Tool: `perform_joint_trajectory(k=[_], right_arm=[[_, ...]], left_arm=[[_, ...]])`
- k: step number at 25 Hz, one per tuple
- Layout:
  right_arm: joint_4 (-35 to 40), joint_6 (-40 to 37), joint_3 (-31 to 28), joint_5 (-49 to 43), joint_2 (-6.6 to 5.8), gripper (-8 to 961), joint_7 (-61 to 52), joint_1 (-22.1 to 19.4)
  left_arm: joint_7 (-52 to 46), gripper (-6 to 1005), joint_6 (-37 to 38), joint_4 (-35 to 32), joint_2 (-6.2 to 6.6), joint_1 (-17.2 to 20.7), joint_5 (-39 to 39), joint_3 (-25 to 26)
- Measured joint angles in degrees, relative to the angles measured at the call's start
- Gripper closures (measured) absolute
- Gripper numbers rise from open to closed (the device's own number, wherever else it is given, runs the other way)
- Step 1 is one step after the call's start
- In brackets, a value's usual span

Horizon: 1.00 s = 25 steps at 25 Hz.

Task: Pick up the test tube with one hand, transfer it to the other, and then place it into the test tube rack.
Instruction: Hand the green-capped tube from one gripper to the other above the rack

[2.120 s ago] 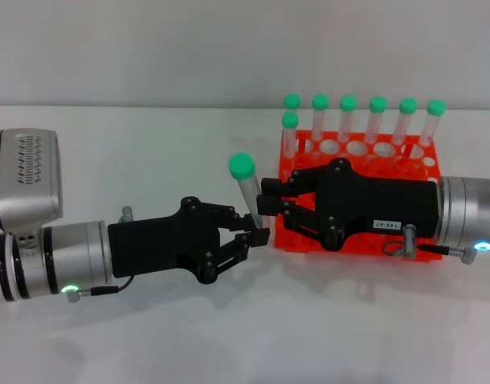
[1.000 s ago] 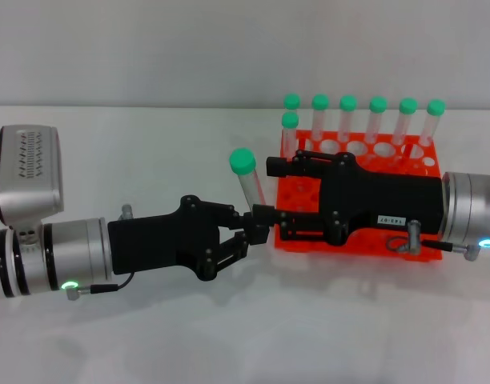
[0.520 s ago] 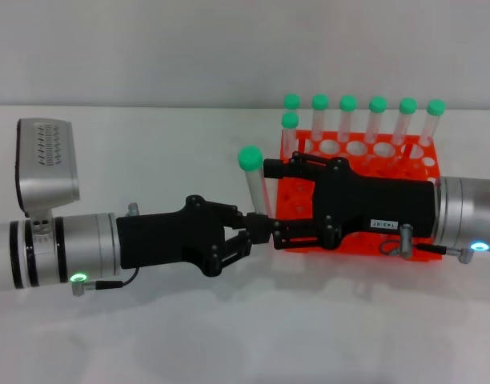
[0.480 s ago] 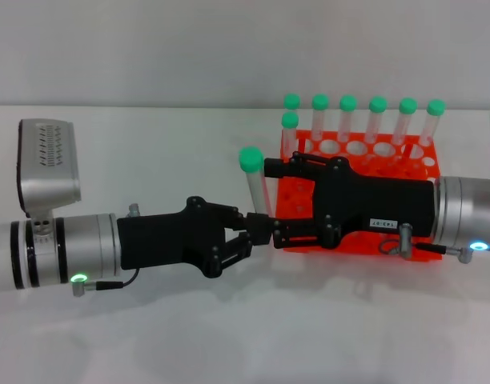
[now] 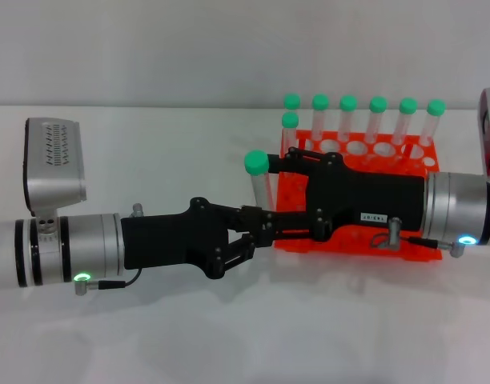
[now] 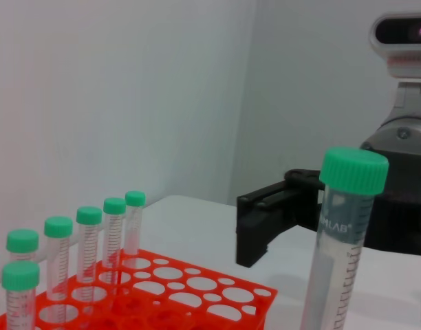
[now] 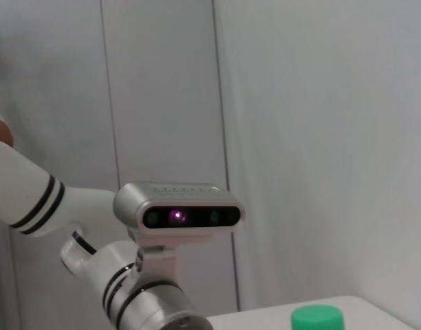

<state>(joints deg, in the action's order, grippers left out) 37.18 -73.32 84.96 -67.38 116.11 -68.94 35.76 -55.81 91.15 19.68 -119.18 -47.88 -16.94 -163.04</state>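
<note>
My left gripper (image 5: 259, 222), black and unlabelled, is shut on the lower end of the test tube (image 5: 262, 190). It holds the tube upright just left of the orange test tube rack (image 5: 405, 160). The tube's green cap (image 5: 256, 162) points up. My right gripper (image 5: 273, 192), with the white label (image 5: 372, 217), reaches in from the right. It is open, with one finger on each side of the tube. The left wrist view shows the tube (image 6: 341, 240) close up, the right gripper's fingers (image 6: 265, 220) behind it, and the rack (image 6: 197, 289). The right wrist view shows the cap and the left arm.
Several green-capped tubes (image 5: 348, 120) stand along the rack's back row, with one more (image 5: 290, 132) at its left corner. They also show in the left wrist view (image 6: 59, 261). The left arm's wrist camera (image 7: 179, 213) faces the right wrist view. A white table (image 5: 149, 160) lies around the rack.
Both grippers have closed in on each other. The left gripper carried the tube a little to the right, and the right gripper opened and moved left until its fingers flank the tube.
</note>
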Motion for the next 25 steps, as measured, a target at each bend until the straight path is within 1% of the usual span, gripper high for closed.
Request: perform_joint_trajectory(k=[5,10,21,25], right_arm=[[0.0,0.52,0.04,0.05,-0.06,137,0.18,0.03],[0.25,0.48,0.11,0.06,-0.24,323,0.28,0.1],[0.35,0.59,0.46,-0.03,-0.2,551,0.45,0.1],[0.36,0.59,0.56,-0.04,-0.18,684,1.0,-0.05]], left_arm=[[0.0,831,-0.1,0.0,0.0,-0.02,0.0,0.0],[0.0,831,-0.1,0.0,0.0,-0.02,0.0,0.0],[0.01,831,-0.18,0.0,0.0,-0.01,-0.01,0.0],[0.0,831,-0.18,0.0,0.0,0.13,0.0,0.0]])
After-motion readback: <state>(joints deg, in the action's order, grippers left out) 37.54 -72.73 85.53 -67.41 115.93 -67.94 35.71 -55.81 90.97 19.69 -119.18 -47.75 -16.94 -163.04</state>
